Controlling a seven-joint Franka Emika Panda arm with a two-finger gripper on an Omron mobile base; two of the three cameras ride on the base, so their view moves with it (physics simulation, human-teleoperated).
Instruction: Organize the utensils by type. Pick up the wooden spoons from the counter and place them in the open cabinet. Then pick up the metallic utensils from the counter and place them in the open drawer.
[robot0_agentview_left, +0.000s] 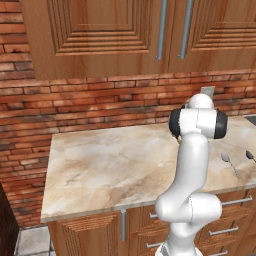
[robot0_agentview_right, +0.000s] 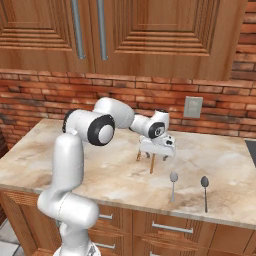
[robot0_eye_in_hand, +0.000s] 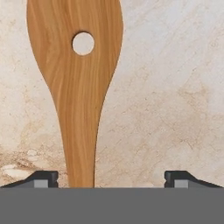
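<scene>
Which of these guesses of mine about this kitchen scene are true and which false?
1. The gripper is open over a wooden spoon. True.
2. The wooden spoon has a round hole in it. True.
3. Two metal spoons lie on the counter. True.
4. The wall behind is white tile. False: it is red brick.
5. The metal spoons are stacked crosswise. False: they lie side by side, apart.
6. The upper cabinet doors stand open. False: those in view are shut.

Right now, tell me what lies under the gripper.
Under the open gripper a wooden spoon with a round hole lies flat on the counter, its handle between the fingertips. The handle's end is hidden beneath the hand.
</scene>
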